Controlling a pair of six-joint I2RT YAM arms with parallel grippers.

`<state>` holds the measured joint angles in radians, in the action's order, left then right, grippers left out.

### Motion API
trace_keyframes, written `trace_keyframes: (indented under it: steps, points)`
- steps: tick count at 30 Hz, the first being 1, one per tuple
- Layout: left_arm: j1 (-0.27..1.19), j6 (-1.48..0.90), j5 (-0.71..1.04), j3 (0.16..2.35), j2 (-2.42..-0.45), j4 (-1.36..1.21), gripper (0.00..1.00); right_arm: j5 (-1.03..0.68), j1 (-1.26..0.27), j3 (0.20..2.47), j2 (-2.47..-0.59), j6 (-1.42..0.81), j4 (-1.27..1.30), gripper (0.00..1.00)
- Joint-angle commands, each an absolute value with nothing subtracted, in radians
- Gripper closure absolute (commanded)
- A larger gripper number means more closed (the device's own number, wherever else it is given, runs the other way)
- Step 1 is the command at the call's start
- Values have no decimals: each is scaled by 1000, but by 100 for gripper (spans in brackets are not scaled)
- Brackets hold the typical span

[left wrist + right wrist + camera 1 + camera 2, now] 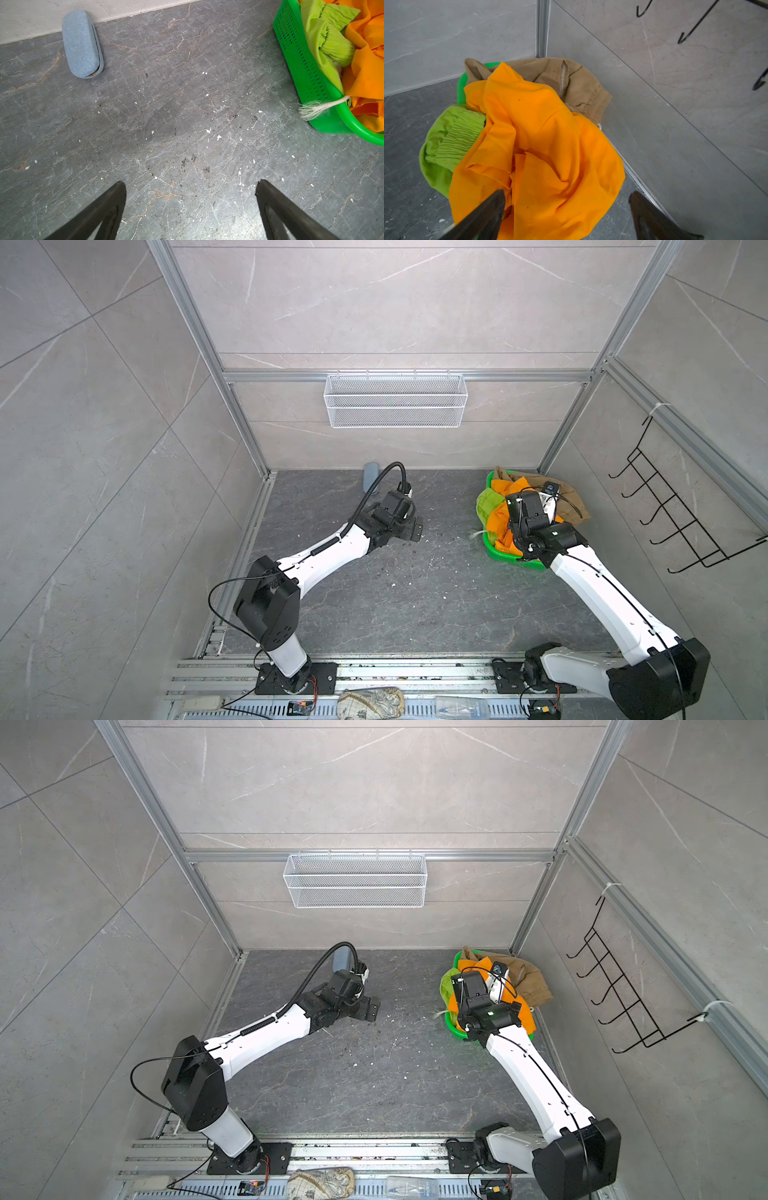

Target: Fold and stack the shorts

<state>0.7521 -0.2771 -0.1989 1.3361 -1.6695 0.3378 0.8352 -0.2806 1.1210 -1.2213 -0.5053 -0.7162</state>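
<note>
Orange shorts lie beneath the right pincer, spread wide, seemingly gripping nothing; left pincer spread, empty

light: bright, even | shadows: soft, faint | top views: edges bowed | right gripper: close, blurred
</note>
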Motion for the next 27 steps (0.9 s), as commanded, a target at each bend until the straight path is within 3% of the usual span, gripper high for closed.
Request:
trace_keyframes:
  steps: [1,11,16,20,27]
  points:
    - [750,-277,-186,1365,-1635,336,0,762,-245,1082,-1236,-565,-766,14]
    - [750,-238,-187,1402,-1707,333,0,494,-77,952,-1210,-650,-658,13]
    - [751,-224,-186,1430,-1746,335,0,403,-41,936,-1236,-664,-629,25]
    - [750,-219,-184,1437,-1765,333,0,370,-16,908,-1265,-678,-597,40]
    - [750,-209,-187,1441,-1763,335,0,273,38,903,-1295,-648,-553,89]
